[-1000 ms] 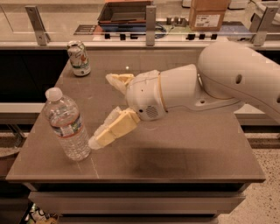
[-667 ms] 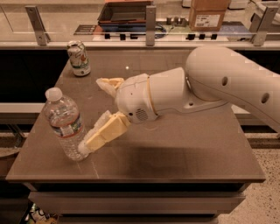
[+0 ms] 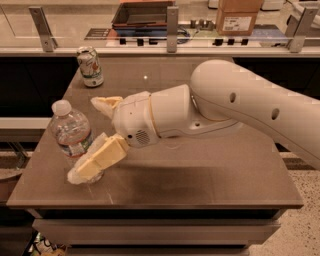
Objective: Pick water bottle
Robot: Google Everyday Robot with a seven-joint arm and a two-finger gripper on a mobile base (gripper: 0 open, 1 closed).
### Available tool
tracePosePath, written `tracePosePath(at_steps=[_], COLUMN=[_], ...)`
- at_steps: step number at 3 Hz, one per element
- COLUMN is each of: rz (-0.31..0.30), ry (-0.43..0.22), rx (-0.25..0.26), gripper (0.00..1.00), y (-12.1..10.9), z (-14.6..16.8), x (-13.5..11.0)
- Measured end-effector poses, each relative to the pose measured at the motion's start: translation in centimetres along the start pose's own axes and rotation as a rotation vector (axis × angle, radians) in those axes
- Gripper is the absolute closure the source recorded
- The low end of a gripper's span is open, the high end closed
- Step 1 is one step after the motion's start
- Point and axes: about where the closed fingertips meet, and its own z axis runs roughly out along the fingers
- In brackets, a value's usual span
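Note:
The water bottle (image 3: 70, 131) is clear ribbed plastic with a white cap and a label band. It stands upright near the front left of the brown table (image 3: 200, 172). My gripper (image 3: 85, 138) reaches in from the right and is open around the bottle. The near cream finger (image 3: 100, 159) lies across the front of the bottle's base. The far finger (image 3: 106, 104) sits behind the bottle's shoulder. The jaws stand wide apart with no squeeze on the bottle visible.
A white, green and red soda can (image 3: 90, 66) stands at the table's back left. Behind the table runs a counter with metal posts (image 3: 172, 27), a dark tray (image 3: 142, 14) and a cardboard box (image 3: 238, 15). My white arm (image 3: 240, 107) spans the table's right half.
My gripper has moved left toward the bottle. The fingers now stand on either side of it, where before they were to its right. The bottle has not moved.

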Motion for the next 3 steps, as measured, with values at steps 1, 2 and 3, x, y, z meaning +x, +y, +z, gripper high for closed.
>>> tracePosePath(at_steps=[1,2,3], rz=[-0.006,-0.011,-0.016], ry=[-0.032,-0.030,-0.028], rx=[-0.035,-0.036,-0.039], gripper=[0.00,0.17,0.41], y=[0.54,0.72,0.92], z=[1.54,1.62,1.76], x=[-0.62,-0.79,-0.99])
